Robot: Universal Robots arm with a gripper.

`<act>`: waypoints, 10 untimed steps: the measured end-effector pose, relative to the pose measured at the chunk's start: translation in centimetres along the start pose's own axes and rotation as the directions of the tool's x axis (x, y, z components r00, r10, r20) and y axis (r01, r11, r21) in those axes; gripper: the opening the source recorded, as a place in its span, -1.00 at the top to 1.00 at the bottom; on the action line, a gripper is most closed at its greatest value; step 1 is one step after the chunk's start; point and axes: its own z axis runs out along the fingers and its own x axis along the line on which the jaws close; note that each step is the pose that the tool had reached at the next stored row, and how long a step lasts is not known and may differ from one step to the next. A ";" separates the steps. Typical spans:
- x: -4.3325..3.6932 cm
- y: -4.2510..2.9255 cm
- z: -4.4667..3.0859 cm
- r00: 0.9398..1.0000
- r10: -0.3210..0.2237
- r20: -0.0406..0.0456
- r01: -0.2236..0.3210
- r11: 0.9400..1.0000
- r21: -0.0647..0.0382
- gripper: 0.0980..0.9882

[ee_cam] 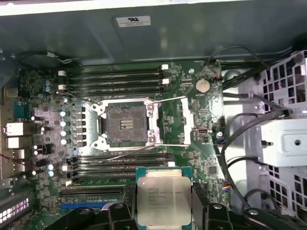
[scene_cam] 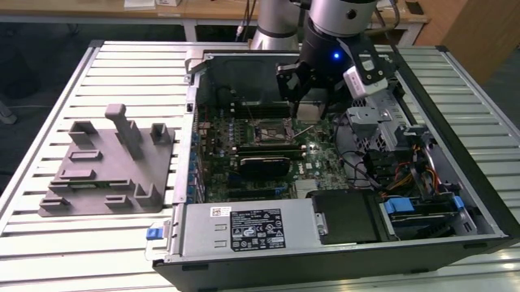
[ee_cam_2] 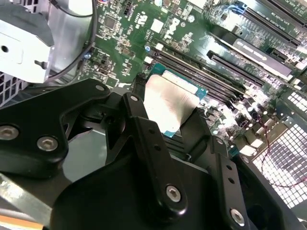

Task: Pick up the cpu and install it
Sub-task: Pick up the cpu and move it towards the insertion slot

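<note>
**One cpu clamped in the claw, above an open socket**

There is one cpu (ee_cam: pixel 164 199), and the gripper (ee_cam: pixel 164 211) has it. Two black fingers (ee_cam: pixel 128 203) are clenched on opposite edges of the chip, with its silver top facing the first wrist camera. In the exterior view the gripper (scene_cam: pixel 310 109) hangs inside the open computer case (scene_cam: pixel 455 121). It holds the cpu (scene_cam: pixel 309 112) in the air over the motherboard (scene_cam: pixel 317 161), near the single socket (scene_cam: pixel 267 131) but not seated in it.

In the first wrist view the socket (ee_cam: pixel 126 125) is metal-framed, and its dark contact bed is uncovered and bare. A bank of four memory slots (ee_cam: pixel 115 81) lies along one side of it. The cpu partly covers the bank on the opposite side, so the number of slots there is unsure. One coin cell (ee_cam: pixel 203 85) sits on the board.

One grey holder (scene_cam: pixel 109 164) stands on the slatted table (scene_cam: pixel 81 243), outside the case at the exterior view's left. One power supply box (scene_cam: pixel 248 228) with a black label fills the case's near corner.

In the second wrist view the gripper's black linkage hides much of the cpu (ee_cam_2: pixel 170 100), leaving a silver patch and a blue-green corner of the rim. In the first wrist view the frame cuts off one edge of the chip. In the exterior view the cpu is only a small pale patch between the fingers, its rim too small to make out, and the arm (scene_cam: pixel 341 18) is cut off at the picture's top edge.
</note>
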 end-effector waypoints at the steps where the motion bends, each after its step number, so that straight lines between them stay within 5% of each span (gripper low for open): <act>1: 0.15 -0.01 0.12 1.000 0.000 0.000 0.000 1.000 0.000 0.00; 4: 0.70 -0.04 0.46 1.000 0.000 0.003 0.000 1.000 0.000 0.00; 10: 1.84 -0.13 1.23 1.000 -0.001 0.024 0.001 1.000 -0.001 0.00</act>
